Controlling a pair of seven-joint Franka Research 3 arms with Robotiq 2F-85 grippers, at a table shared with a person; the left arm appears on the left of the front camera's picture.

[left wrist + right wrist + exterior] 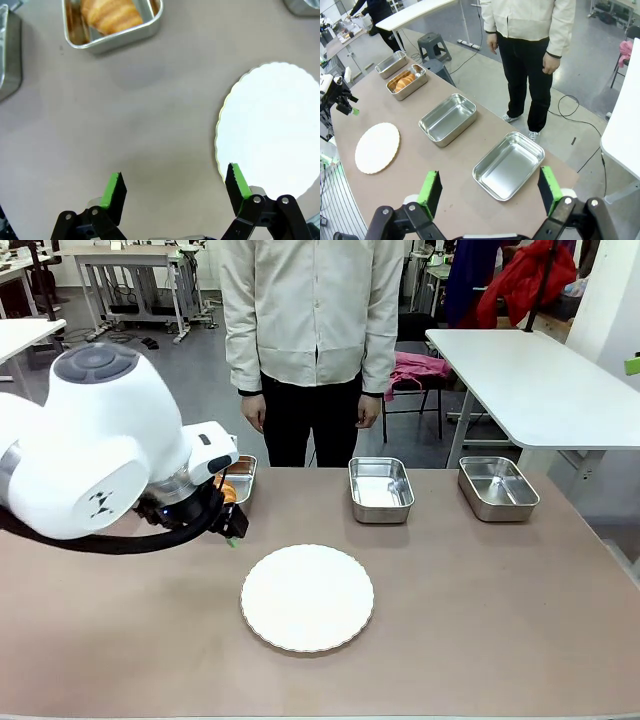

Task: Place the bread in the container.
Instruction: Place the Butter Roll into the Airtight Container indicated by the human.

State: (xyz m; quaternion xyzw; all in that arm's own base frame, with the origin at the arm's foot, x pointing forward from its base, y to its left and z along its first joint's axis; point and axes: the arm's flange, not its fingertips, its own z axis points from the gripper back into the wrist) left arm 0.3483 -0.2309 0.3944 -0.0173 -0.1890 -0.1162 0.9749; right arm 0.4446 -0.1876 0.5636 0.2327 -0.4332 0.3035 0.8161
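The bread (112, 14), a golden-brown croissant, lies inside a small steel container (120, 37) at the top of the left wrist view. My left gripper (175, 184) hangs open and empty over bare table short of that container, beside the white plate. In the front view the left gripper (232, 530) sits just in front of the container (243, 478), which the arm partly hides. From the right wrist view the bread (402, 81) shows in the second container (415, 82) from the far end. My right gripper (489, 186) is open, high up, off to the right of the nearest tray.
A round white plate (307, 598) lies mid-table. Two empty steel trays (380, 488) (497, 487) stand along the far edge, and another tray (391, 64) beyond the bread's. A person (312, 330) stands at the far side, hands down.
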